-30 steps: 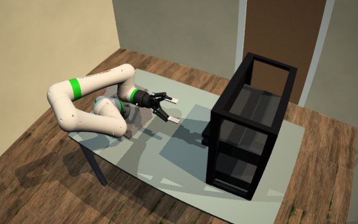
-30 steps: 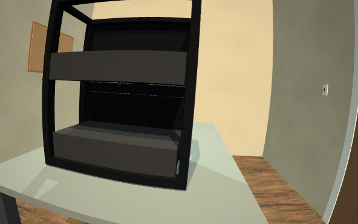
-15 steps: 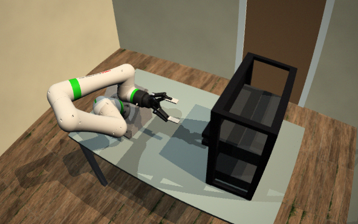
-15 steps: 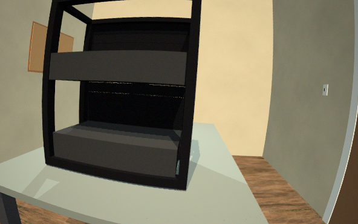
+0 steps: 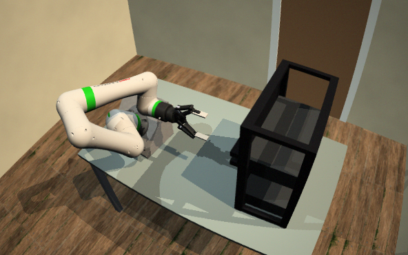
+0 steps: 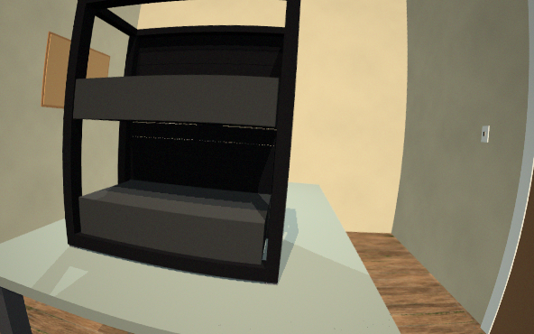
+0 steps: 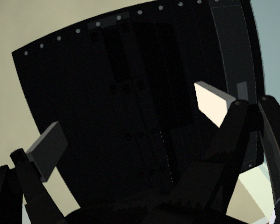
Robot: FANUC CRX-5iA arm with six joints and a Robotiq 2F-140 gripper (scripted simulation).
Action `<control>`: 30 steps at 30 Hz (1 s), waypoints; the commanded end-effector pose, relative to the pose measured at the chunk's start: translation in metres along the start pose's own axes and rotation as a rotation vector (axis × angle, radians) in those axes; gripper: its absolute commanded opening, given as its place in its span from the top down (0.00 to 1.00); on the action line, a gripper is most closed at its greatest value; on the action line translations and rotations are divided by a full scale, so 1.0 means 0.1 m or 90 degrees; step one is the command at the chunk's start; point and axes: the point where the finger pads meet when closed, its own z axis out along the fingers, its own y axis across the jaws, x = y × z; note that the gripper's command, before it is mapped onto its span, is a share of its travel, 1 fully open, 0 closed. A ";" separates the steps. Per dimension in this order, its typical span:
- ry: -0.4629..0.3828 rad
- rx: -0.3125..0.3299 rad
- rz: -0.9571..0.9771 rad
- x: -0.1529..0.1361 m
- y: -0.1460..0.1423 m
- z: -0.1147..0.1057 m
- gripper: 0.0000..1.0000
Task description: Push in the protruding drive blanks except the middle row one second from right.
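Observation:
The black rack [image 5: 243, 165] [image 6: 288, 135] stands on the right half of the table [image 5: 219, 196] [image 6: 197, 298], with its front turned toward my arm. Dark blanks [image 5: 234, 154] stick out of that front at mid height; I cannot tell them apart there. In the wrist view the rack's front [image 7: 78, 96] fills the frame, and it is too dark to make out single blanks. My gripper [image 5: 201, 125] [image 7: 127, 115] is wide open and empty. It hangs above the table, well short of the rack's front and pointing at it. The exterior view shows only the rack's back.
Grey boxes sit on the rack's upper shelf [image 6: 174, 97] and lower shelf [image 6: 170, 221]. My arm's base [image 5: 126, 120] is mounted at the table's left end. The table's near edge runs close below the rack. A brown door [image 5: 322, 41] stands behind.

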 end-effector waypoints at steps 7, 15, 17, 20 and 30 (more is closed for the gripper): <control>0.000 0.001 0.001 -0.12 -0.08 0.30 0.00; 0.000 0.001 0.001 -0.30 -0.18 0.75 0.00; 0.000 0.001 0.001 -0.32 -0.19 0.81 0.00; 0.000 0.001 0.001 -0.36 -0.22 0.92 0.00; 0.000 0.001 0.001 -0.48 -0.29 1.23 0.00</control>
